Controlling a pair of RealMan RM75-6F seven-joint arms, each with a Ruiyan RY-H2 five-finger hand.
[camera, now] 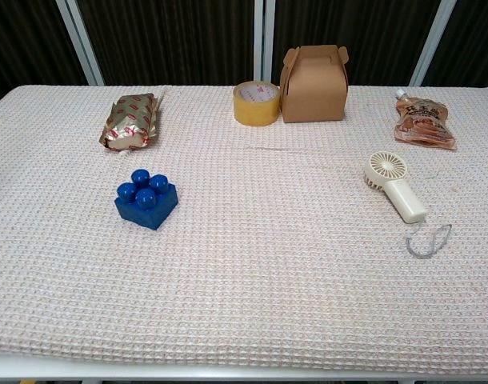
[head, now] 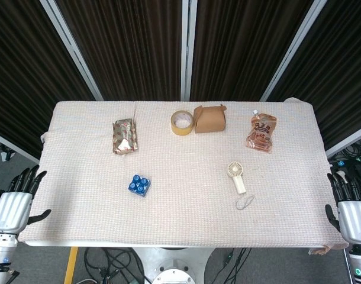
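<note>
Table: fan head away, handle near.

This looks like a robotics lab: a desk under a woven cloth stands before black curtains hung between metal posts, with loose cables on the grey floor beneath and odd test items laid out.

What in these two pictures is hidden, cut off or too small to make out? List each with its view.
- Right hand: head view, its wrist cut off by the frame's lower right corner; absent from the chest view.
- Left hand: head view, forearm cut off at the bottom edge; absent from the chest view.
- Print on the brown pouch: too small to read in both views.
- Cardboard box: closed, contents hidden.
</note>
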